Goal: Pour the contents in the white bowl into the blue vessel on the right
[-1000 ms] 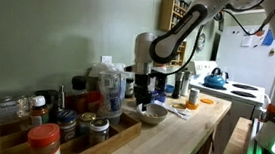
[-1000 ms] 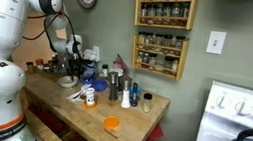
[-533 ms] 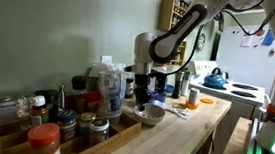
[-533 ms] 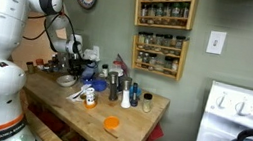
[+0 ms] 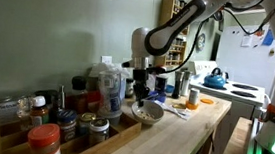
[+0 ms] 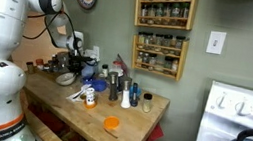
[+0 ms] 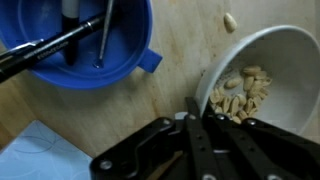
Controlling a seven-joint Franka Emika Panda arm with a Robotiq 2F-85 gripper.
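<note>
Fingers (image 7: 192, 138) of my gripper (image 7: 203, 122) pinched tight on near rim of white bowl (image 7: 285, 60); pale nut pieces (image 7: 240, 92) inside. Bowl just beside blue vessel (image 7: 125, 45) holding utensils (image 7: 45, 50), wooden counter (image 7: 170, 85) between.

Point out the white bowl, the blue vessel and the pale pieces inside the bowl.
white bowl (image 7: 285, 50): wrist view, inner wall.
blue vessel (image 7: 128, 45): wrist view, inner wall.
pale pieces (image 7: 240, 95): wrist view, middle of the heap.
</note>
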